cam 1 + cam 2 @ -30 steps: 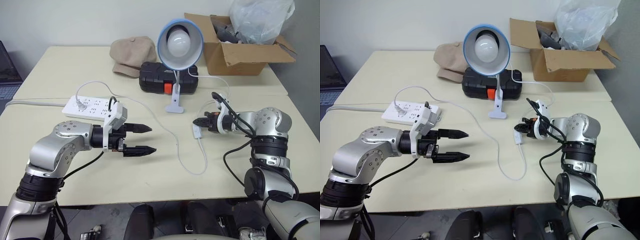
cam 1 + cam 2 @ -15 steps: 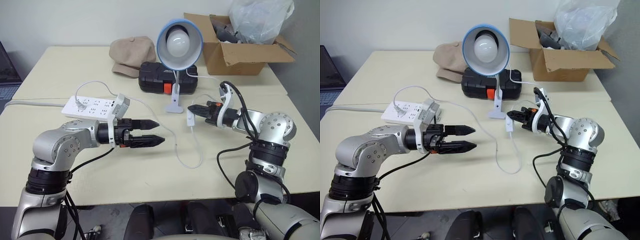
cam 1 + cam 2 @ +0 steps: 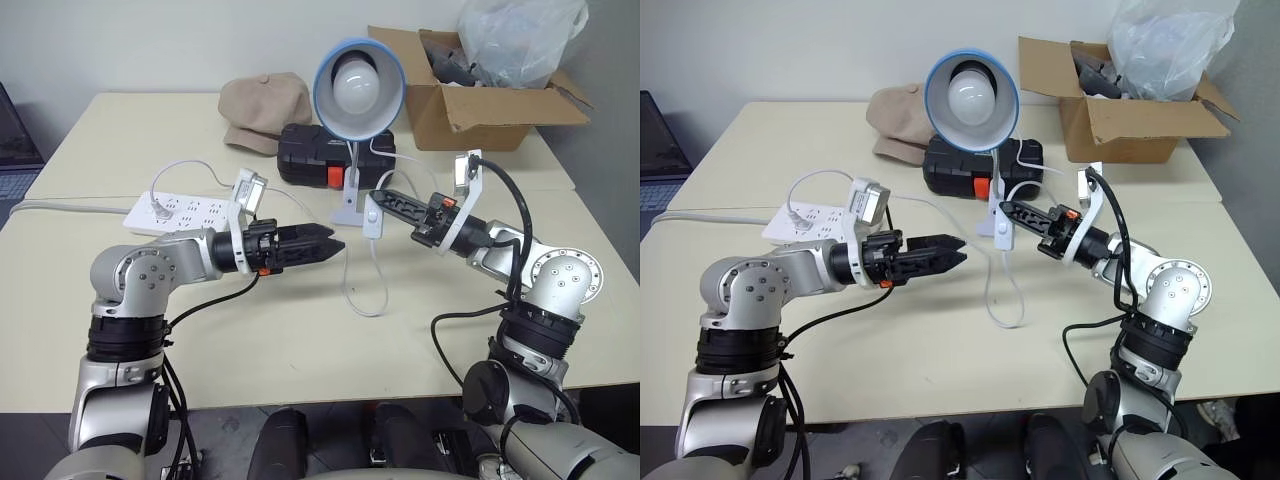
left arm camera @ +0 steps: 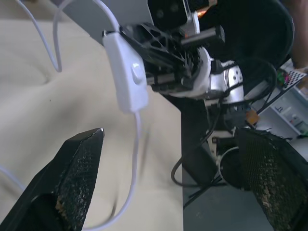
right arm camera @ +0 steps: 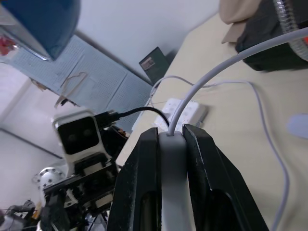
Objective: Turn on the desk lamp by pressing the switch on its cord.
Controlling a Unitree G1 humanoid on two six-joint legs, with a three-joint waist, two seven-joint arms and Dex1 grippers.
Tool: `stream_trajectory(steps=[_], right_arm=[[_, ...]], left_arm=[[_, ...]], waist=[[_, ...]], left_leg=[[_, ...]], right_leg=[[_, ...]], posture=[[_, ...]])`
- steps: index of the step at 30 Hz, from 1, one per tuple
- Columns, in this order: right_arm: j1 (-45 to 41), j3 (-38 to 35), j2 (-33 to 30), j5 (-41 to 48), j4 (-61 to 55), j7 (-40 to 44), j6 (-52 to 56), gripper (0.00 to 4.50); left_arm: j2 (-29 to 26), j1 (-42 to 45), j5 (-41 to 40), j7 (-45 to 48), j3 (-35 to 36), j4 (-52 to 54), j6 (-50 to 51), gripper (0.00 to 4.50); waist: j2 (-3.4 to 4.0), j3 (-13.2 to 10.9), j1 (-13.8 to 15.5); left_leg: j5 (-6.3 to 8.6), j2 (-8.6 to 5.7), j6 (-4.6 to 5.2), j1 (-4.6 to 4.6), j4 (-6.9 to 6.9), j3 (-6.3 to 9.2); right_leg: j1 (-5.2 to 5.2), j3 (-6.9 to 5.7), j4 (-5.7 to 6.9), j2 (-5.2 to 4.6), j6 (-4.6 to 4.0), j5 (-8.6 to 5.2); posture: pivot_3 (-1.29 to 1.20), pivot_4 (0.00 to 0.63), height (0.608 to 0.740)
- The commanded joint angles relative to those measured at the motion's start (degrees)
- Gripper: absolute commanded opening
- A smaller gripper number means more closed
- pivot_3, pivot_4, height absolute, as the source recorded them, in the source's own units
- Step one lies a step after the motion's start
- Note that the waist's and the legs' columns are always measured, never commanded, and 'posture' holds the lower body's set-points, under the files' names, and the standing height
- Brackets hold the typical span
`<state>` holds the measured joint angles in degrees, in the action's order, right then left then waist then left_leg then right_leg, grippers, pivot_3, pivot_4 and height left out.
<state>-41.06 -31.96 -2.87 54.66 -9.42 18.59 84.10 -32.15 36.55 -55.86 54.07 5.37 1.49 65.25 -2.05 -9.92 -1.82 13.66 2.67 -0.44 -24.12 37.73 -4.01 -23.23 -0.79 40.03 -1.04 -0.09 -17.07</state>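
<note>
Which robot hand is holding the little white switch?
The right gripper. Its black jaws are shut on the switch, lifting it off the table with the cord hanging below. The left gripper is open beside it, holding nothing.

Office or lab, pale desks, cardboard box, partition panels

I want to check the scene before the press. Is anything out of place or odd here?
Only the switch looks unusual: it is off the table, clamped in the shut right gripper, its cord hanging in a loop. The open left gripper points at it. The desk lamp stands upright, unlit.
</note>
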Motion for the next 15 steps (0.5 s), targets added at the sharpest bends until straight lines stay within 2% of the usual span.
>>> stream_trajectory(steps=[1,10,15], right_arm=[[0.56,-0.26,-0.14,5.05,-2.99,-1.21,1.22,0.37],[1.66,-0.34,-0.25,16.71,-3.72,-6.2,3.25,0.37],[2.51,0.97,-1.83,24.95,-3.02,-10.64,1.81,0.37]], left_arm=[[-0.11,3.11,-1.11,1.09,1.18,-1.56,0.64,4.5],[-4.25,2.66,-4.78,10.1,-1.55,3.24,4.92,4.5],[-3.6,3.28,-6.12,9.66,0.18,1.45,5.21,4.5]], waist=[[0.0,0.0,0.03],[0.0,0.0,-0.05],[0.01,0.0,0.0]], left_leg=[[0.0,0.0,0.0,0.0,0.0,0.01],[0.0,0.02,0.0,0.01,-0.01,0.0],[0.0,0.0,0.0,0.0,-0.01,0.0]], right_leg=[[0.0,-0.01,-0.01,0.0,0.0,0.0],[0.0,0.01,-0.02,0.0,0.0,0.0],[0.01,0.0,-0.02,-0.02,0.0,0.0]], posture=[[0.0,0.15,0.74],[0.0,0.15,0.74],[0.0,0.15,0.74]])
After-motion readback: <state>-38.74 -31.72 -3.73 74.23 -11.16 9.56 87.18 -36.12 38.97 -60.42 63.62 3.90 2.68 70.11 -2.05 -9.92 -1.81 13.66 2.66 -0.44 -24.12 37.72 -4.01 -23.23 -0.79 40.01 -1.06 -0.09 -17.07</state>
